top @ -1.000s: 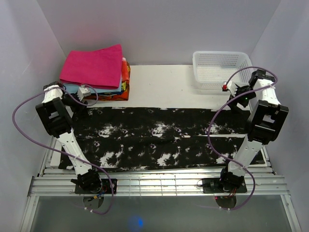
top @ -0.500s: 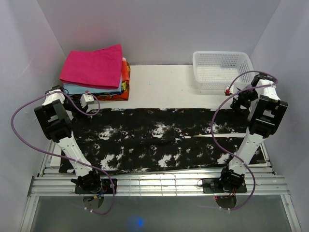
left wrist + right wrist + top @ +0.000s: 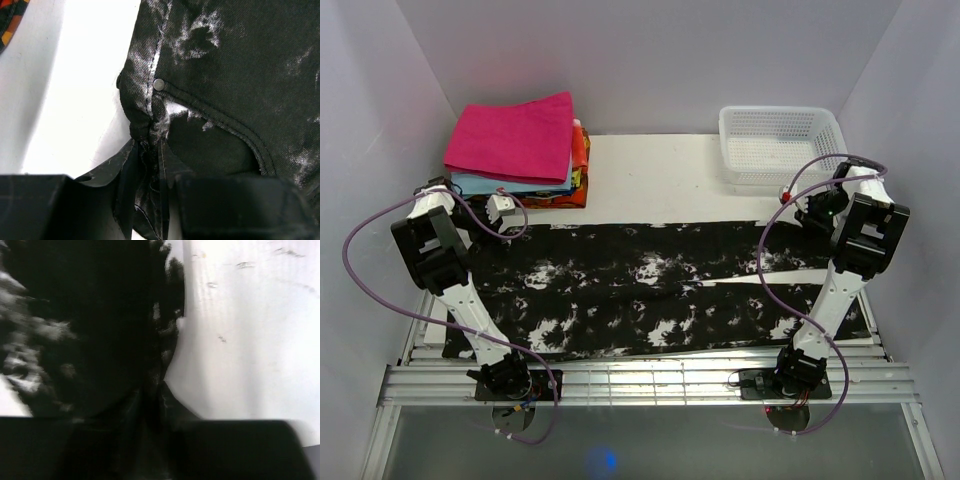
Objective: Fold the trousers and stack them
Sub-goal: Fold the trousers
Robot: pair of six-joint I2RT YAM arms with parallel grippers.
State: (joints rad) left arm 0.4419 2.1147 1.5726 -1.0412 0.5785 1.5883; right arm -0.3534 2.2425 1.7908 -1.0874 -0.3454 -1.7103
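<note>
Long black soft-fabric trousers with white bleach-like splotches lie spread flat across the white desk. Both legs run left to right, one nearer and one farther. The waist end is at the left and the leg ends are at the right.

The left arm's fingers sit at the far-left corner of the trousers. They are drawn narrow and pinch a fold of the waistband edge between them, just below a small round metal rivet.

The right arm's fingers sit at the far-right end of the farther leg. That wrist view is blurred, but the fingers stand narrow and the dark hem edge runs into the gap between them.

Beyond the trousers, at the far-left corner of the desk, a folded magenta-pink cloth tops a stack of light-blue and orange folded cloths. A white plastic mesh basket stands at the far right.
</note>
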